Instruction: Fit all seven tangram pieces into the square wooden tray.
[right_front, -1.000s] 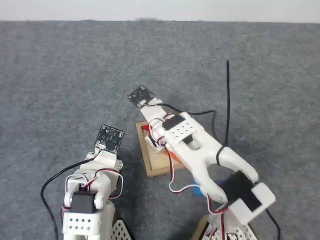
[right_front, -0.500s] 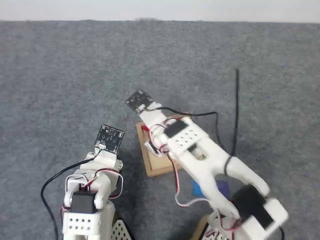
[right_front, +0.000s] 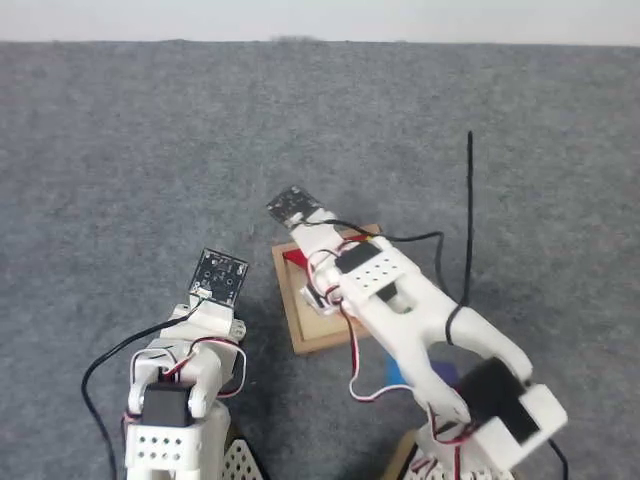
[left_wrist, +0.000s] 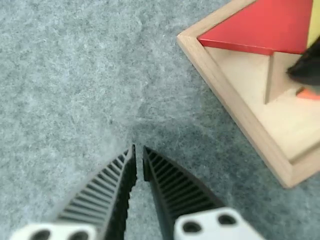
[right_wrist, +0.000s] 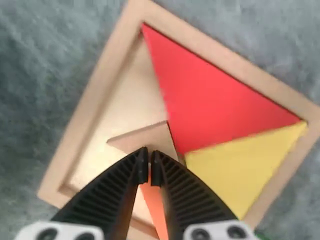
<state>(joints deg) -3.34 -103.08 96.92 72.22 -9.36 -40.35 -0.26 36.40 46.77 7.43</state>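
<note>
The square wooden tray (right_wrist: 98, 98) holds a large red triangle (right_wrist: 210, 100) and a yellow triangle (right_wrist: 240, 170). A plain wood triangle (right_wrist: 150, 139) and an orange piece (right_wrist: 157, 210) lie in it too. My right gripper (right_wrist: 148, 159) hangs over the tray, shut, its tips above the plain wood triangle. In the high view the right arm covers most of the tray (right_front: 288, 305), with the red triangle (right_front: 295, 257) peeking out. My left gripper (left_wrist: 138, 151) is shut over bare carpet beside the tray's corner (left_wrist: 200, 47).
A blue piece (right_front: 395, 376) and a purple piece (right_front: 446, 376) lie on the grey carpet near the right arm's base. A black cable (right_front: 468, 220) runs along the carpet to the right of the tray. Open carpet stretches far and left.
The right arm has shifted over the tray, its wrist ending slightly right of and nearer than before. The left arm has stayed still.
</note>
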